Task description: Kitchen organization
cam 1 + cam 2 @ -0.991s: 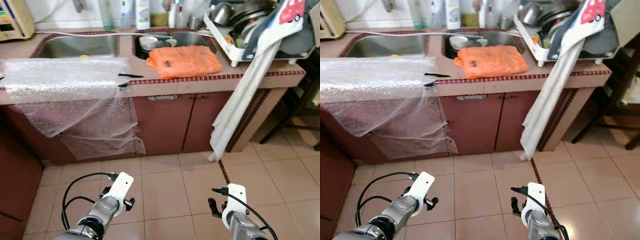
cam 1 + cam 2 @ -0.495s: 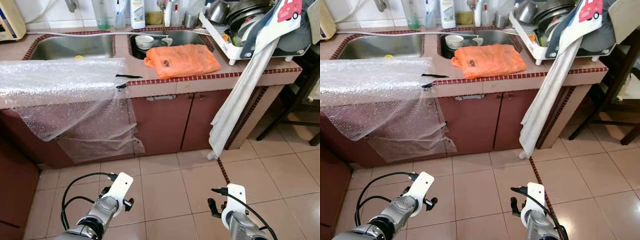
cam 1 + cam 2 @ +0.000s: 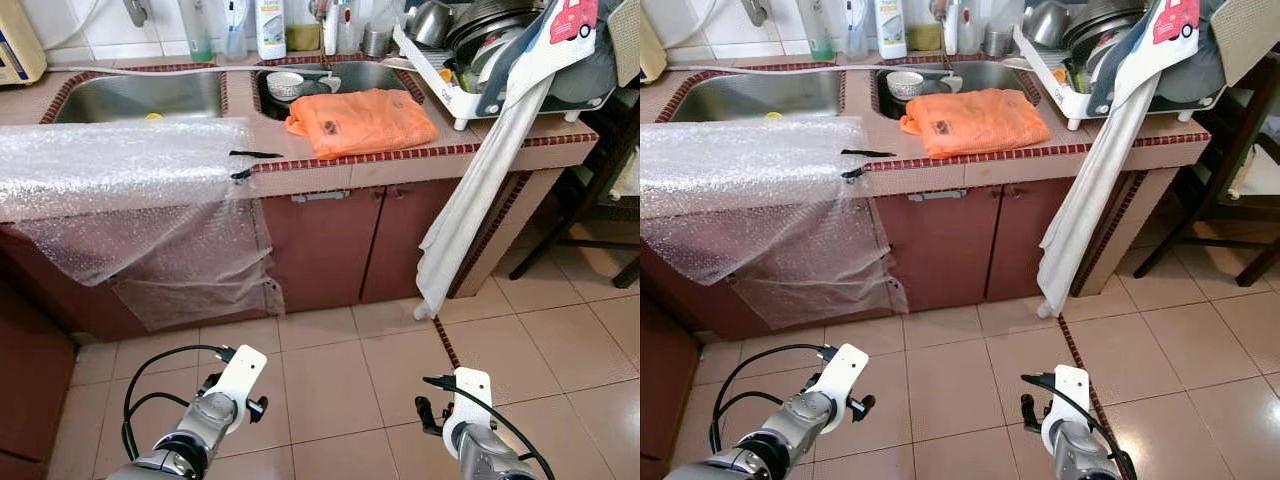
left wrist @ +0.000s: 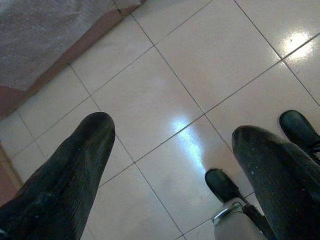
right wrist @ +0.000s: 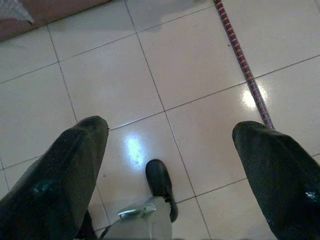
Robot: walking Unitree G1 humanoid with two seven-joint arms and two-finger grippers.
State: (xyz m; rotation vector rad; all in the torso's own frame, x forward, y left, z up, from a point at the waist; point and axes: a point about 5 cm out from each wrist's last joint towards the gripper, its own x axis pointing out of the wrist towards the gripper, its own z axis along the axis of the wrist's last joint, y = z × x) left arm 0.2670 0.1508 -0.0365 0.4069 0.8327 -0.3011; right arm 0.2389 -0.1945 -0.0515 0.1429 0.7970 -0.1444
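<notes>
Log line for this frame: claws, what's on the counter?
left claw open, idle over floor | right claw open, idle over floor | orange bag on counter by sink | bubble wrap draped over counter edge

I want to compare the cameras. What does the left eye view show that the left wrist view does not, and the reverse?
The left eye view alone has the counter, the orange bag, the dish rack and the hanging white cloth. The left wrist view alone has the left end effector close up, fingers apart and holding nothing, above the robot's black feet. Both share the tiled floor and the bubble wrap.
</notes>
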